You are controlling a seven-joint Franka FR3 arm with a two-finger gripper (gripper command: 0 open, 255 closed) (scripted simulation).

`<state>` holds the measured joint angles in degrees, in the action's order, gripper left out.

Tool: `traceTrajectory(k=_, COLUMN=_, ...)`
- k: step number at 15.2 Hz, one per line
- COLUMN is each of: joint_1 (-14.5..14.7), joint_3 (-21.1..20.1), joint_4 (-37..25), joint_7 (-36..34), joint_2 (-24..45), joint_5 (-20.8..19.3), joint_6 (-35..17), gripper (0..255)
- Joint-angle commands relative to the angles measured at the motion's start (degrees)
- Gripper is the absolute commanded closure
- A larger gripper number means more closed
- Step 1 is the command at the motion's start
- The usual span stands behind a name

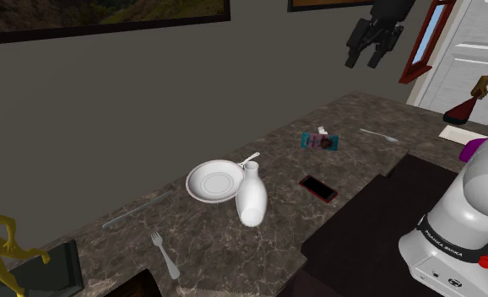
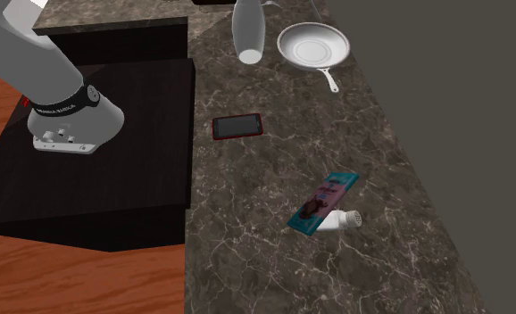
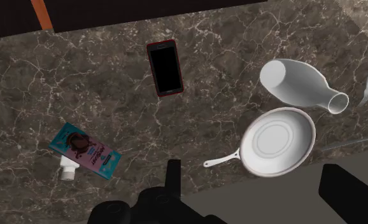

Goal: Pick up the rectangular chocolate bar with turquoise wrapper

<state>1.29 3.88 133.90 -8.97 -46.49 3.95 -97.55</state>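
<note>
We are at the approach: our all-black pincer (image 1: 362, 57) hangs open high above the dark marbled tabletop (image 1: 234, 245), where the flat, turquoise-wrapped rectangular chocolate bar (image 1: 320, 142) lies touching a small white cylinder (image 2: 341, 219), so next we must descend and align over it.

You had one legible marking to record: white lettering on the black band (image 1: 446, 240) around the base of the arm (image 1: 480, 187), which read "FRANKA EMIKA" in the shoulder view. In the second exterior view the same black band (image 2: 62, 107) carried white lettering that was too small for you to make out. The chocolate bar (image 3: 85, 149) showed a printed design with small marks on its turquoise wrapper in the wrist view, but you could read no word or number on it.
</note>
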Motion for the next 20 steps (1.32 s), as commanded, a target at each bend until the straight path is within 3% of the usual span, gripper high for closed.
traceTrajectory(k=1, joint_1=0.0, joint_3=0.0, joint_4=0.0, joint_7=0.0, joint_2=0.0, joint_5=0.0, joint_6=0.0, gripper=0)
traceTrajectory(k=12, joint_1=2.9, joint_3=19.7, joint_4=1.2, joint_7=26.6, joint_2=12.9, joint_5=-0.1, joint_6=-8.7, gripper=0)
traceTrajectory(k=16, joint_1=5.5, joint_3=27.0, joint_4=-1.8, joint_7=37.4, joint_2=21.4, joint_5=2.6, joint_6=-10.8, gripper=0)
traceTrajectory(k=20, joint_1=8.4, joint_3=34.1, joint_4=-6.5, joint_7=49.4, joint_2=32.0, joint_5=8.0, joint_6=-11.4, gripper=0)
